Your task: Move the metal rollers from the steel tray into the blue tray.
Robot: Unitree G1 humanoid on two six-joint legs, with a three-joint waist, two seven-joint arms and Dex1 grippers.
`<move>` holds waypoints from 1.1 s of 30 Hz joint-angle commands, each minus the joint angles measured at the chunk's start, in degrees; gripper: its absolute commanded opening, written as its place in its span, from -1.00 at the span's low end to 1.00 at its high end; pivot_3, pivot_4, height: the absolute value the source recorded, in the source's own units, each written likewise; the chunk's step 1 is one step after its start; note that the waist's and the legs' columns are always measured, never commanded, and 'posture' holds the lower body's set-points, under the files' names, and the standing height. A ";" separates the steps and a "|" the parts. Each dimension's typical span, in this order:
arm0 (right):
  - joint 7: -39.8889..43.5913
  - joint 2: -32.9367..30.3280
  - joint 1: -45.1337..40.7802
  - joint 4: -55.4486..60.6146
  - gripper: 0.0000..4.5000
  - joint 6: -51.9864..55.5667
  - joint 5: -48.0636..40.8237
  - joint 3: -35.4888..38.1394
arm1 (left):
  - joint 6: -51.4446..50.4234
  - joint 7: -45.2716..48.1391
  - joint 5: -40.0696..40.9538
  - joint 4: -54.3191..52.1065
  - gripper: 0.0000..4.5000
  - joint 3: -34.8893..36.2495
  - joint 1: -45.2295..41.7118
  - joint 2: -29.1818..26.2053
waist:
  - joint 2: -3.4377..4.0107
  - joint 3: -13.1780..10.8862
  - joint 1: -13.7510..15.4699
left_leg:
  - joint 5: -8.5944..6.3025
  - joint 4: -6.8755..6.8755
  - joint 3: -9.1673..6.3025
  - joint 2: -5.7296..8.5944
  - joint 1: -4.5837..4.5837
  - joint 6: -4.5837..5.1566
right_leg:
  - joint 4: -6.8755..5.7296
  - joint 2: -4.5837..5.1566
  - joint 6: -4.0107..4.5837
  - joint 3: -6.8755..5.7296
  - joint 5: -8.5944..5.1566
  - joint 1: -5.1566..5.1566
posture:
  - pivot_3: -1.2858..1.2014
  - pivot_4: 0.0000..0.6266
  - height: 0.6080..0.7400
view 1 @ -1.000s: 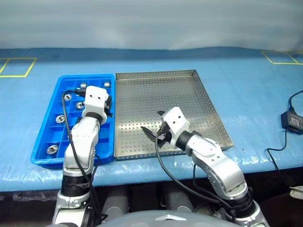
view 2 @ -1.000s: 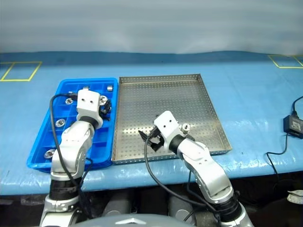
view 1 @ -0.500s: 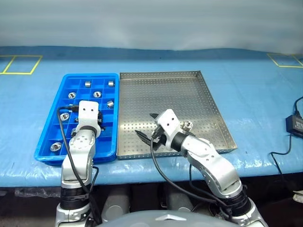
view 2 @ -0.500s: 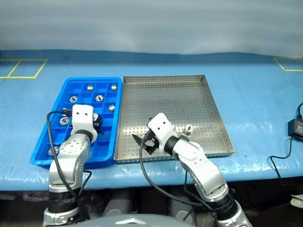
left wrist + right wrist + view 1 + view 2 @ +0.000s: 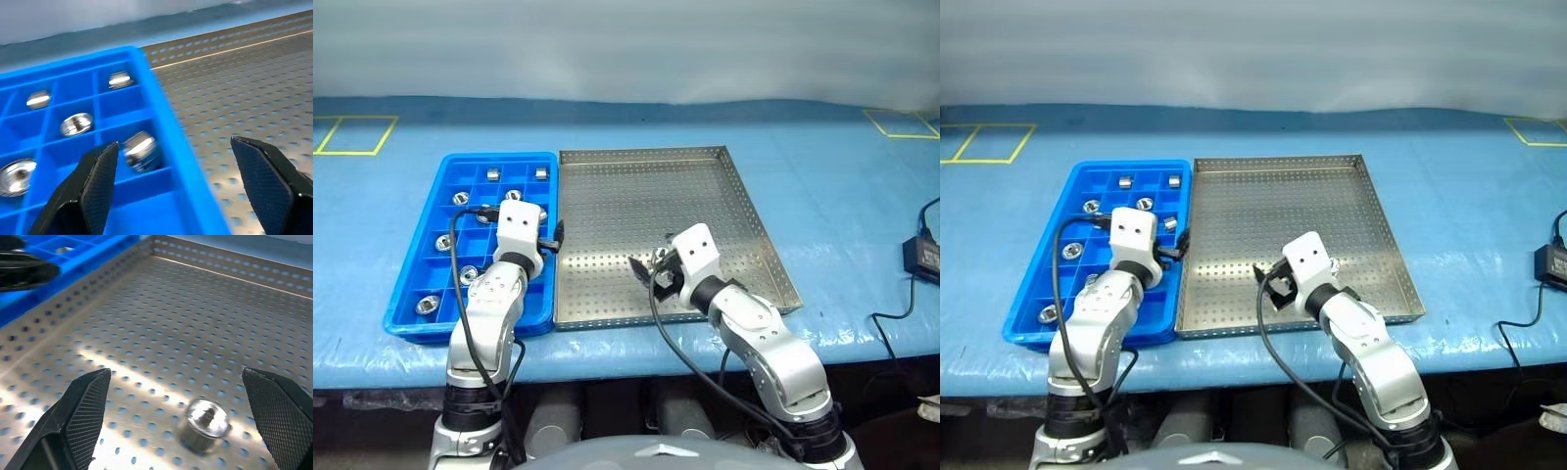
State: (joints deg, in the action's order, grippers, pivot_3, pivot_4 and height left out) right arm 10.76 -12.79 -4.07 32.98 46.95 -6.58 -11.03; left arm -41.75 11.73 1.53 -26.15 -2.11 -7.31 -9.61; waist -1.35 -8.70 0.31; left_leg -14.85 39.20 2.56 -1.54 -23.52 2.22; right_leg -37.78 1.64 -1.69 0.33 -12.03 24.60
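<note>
On the blue table covering, the steel tray lies at the centre of the head view, its long sides running toward twelve o'clock, and the narrower blue tray lies flush against its nine o'clock side. The steel tray's perforated floor holds one metal roller, toward the six o'clock part of the tray, standing on end with its hollow centre up. The right gripper hovers low over this roller with its two black fingers spread wide, one on either side and neither touching it. The left gripper hangs over the seam where the two trays meet, its fingers also spread wide and holding nothing, one finger above the blue tray's cells and the other above the steel floor. In the blue tray several metal rollers sit one to a cell: two in the row at twelve o'clock, more in the rows below, and one near the seven o'clock corner. A roller lies tilted in the cell just beside the left gripper's finger. At three o'clock, well apart from the trays, a black cable trails across the covering.
</note>
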 commanded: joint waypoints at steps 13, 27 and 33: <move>-3.64 8.06 -7.66 -16.09 1.00 -1.48 1.59 1.16 | 6.00 22.84 10.18 -9.69 0.77 -12.95 7.06 -15.51 | 0.08 -0.01 -0.83 | -0.01 -0.07 0.03 -0.03 -0.01 0.01 | 0.01 -0.03 0.07 0.03 -0.06 0.06 | 0.07 -0.52 1.00; -2.24 8.48 -5.11 -16.76 -0.24 -2.45 1.37 0.60 | 5.88 20.38 10.57 -11.01 0.79 -12.40 9.23 -15.74 | 0.12 -0.02 -0.72 | -0.01 -0.08 0.02 -0.05 0.02 0.01 | 0.00 -0.05 -0.19 0.03 -0.22 0.05 | 0.10 -0.52 1.00; -0.77 7.88 -5.00 -14.31 -0.24 -1.68 1.01 -0.52 | 5.96 20.22 10.49 -10.88 0.79 -12.41 9.23 -15.89 | 0.14 -0.03 -0.54 | -0.01 -0.08 0.02 -0.05 0.01 0.02 | 0.01 -0.03 -0.19 0.03 -0.22 0.06 | 0.10 -0.52 1.00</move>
State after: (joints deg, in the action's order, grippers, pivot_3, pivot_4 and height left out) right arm 9.02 -4.70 -8.69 14.68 45.61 -4.88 -10.95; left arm -36.23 32.11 11.44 -34.17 -14.68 1.91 -25.18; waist -1.21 -8.73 -0.22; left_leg -14.86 39.12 2.58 -1.59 -23.52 2.23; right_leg -37.77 1.61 -1.88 0.37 -12.26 24.66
